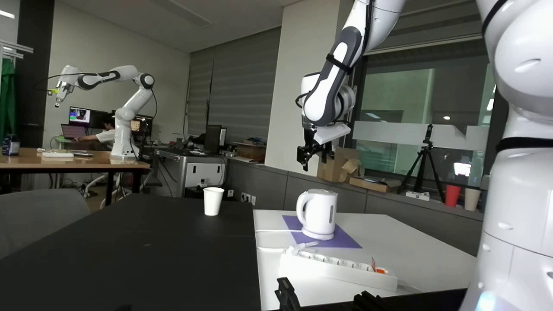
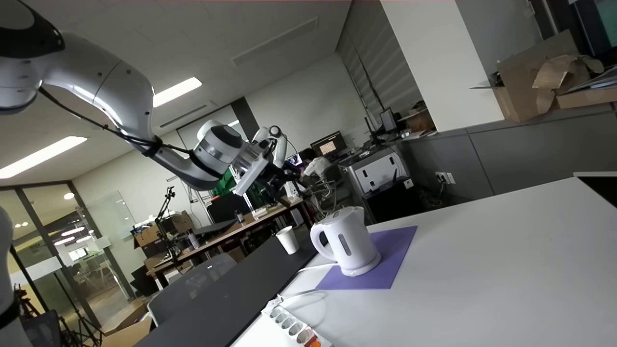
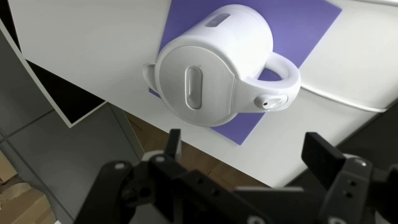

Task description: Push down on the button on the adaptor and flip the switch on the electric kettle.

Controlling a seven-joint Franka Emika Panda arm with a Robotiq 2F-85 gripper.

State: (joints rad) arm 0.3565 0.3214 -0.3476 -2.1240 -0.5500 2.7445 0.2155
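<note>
"Claw [image 3: 244, 143] first, then: has it got hold of anything?"

"Nothing. It's spread wide in the wrist view, and it hangs well above the level of the table [image 2: 496, 270], touching neither of the things it has to work."

"And on the table?"

"Big to small: a purple mat [image 2: 397, 246], then the kettle [image 1: 320, 211], standing upright on it in both exterior views. Near the mat, but apart from it, lies the strip [image 1: 337, 274], flat on the table itself."

"So what's done, as far as you can tell?"

"Take the kettle's half. Its handle [image 3: 292, 74] carries the switch [image 3: 271, 102] on top, in plain sight of the wrist view. Nothing touches it, and the claw stands well apart, so I'd count the flip as left to do."

"And the strip's half?"

"That comes down to the button [image 1: 380, 271], the orange spot at one end. It's too small in both exterior views to tell whether it's pressed, so I can't tick it off on sight."

"Your best guess?"

"Pressed, since the task names it first and the claw is turned to the kettle rather than the strip. That's a judgement from where things stand, not something I can see. If I'm right, we're about halfway, with one move left. If I'm wrong, both are to come."
</note>
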